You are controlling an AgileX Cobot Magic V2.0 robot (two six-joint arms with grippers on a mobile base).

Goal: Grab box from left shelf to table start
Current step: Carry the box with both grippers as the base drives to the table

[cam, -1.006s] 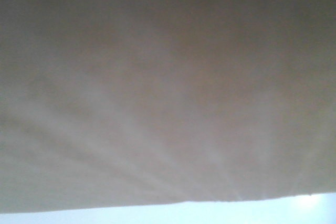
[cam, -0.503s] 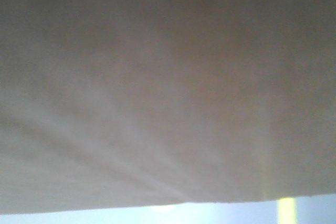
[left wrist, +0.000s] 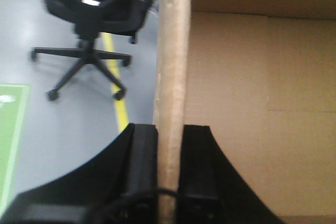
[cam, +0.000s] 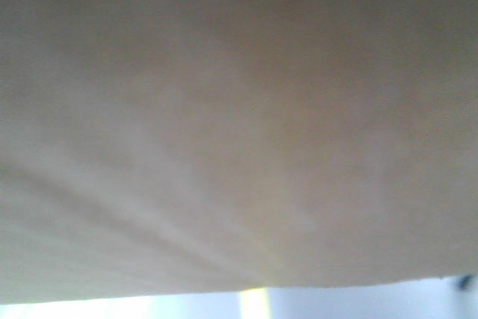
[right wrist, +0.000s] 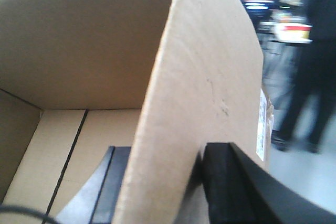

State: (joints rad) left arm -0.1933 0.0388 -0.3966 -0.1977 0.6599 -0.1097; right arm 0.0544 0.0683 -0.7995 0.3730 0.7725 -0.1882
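Note:
The brown cardboard box [cam: 239,125] fills almost the whole front view, close to the camera, with only a pale strip of floor under its lower edge. In the left wrist view my left gripper [left wrist: 170,129] is shut on the box's upright side wall [left wrist: 172,51], one black finger [left wrist: 143,161] outside and one inside. In the right wrist view my right gripper [right wrist: 168,153] is shut on the opposite wall of the box [right wrist: 205,77], and the bare inside of the box shows to the left. The left shelf and the table are out of view.
A black office chair [left wrist: 94,3] stands on the grey floor left of the box, beside a yellow floor line [left wrist: 119,103] and a green floor patch [left wrist: 10,129]. A person in dark clothes [right wrist: 310,66] stands to the right. A white label [right wrist: 261,129] is on the box's outside.
The box stays pressed across the front view. The yellow floor stripe below its edge has slid from the right toward the middle, so the view is sweeping sideways.

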